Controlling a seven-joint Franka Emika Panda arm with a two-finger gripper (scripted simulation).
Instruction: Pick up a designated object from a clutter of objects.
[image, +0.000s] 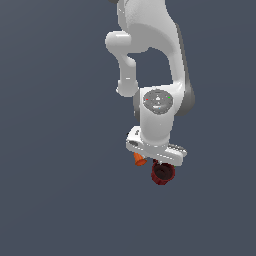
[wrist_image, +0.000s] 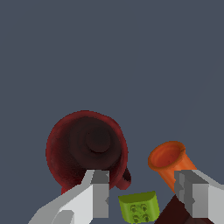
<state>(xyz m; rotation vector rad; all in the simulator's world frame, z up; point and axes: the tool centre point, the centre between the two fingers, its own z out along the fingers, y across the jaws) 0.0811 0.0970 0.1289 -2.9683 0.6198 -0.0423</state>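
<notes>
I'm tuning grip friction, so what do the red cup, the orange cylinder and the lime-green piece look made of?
The dark red cup looks like matte moulded plastic: ribbed sides, dull shading, no glints. The orange cylinder also looks plastic, smoother, with a flared open rim. The lime-green piece resembles a studded plastic toy brick. These are simulator renders, so the materials stay a guess.

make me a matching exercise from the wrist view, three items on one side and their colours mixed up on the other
Things:
1. ribbed cup
2. flared cylinder
3. studded piece

Colours:
a. lime green
b. dark red
c. orange

Pairs: 1-b, 2-c, 3-a
</notes>
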